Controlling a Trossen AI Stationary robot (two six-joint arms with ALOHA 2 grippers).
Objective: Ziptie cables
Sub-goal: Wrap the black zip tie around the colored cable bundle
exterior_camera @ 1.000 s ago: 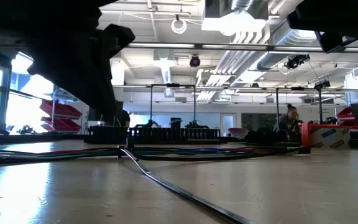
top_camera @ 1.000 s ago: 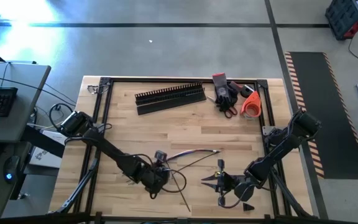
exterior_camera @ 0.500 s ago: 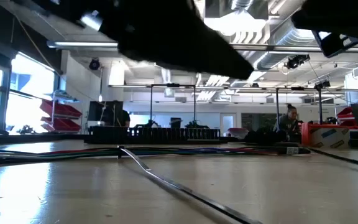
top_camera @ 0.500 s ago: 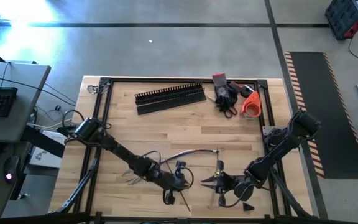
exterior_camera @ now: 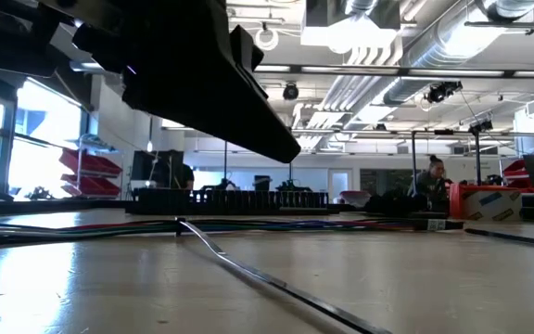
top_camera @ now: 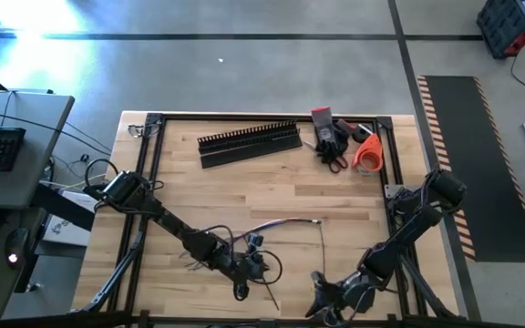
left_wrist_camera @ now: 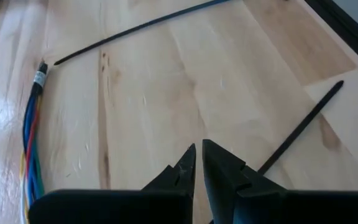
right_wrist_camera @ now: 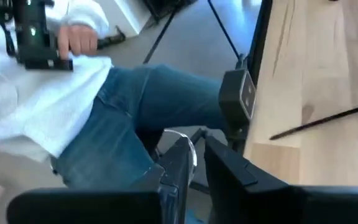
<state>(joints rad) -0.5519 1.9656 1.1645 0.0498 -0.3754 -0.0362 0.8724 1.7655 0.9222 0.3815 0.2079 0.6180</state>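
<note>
Left tool (top_camera: 261,261) is pinched shut with nothing between its tips, low over the tabletop (top_camera: 244,196), having pulled back a touch from where it reached half a second ago. At its 12 o'clock in the overhead view lies the cables (top_camera: 281,223) bundle, a thin coloured run across the middle of the wood, with a zip tie already round it. From the left wrist camera, one black zip tie (left_wrist_camera: 300,127) lies just past the tips and a second zip tie (left_wrist_camera: 135,28) stretches beyond, near the cable ends (left_wrist_camera: 33,134).

Right tool (top_camera: 322,307) has swung away to the near edge, 6 o'clock of the table; its tips are nearly together and carry nothing, now pointing off the table toward a seated person (right_wrist_camera: 92,118).

Neither tool carries a tie, but the bundling looks already begun.
</note>
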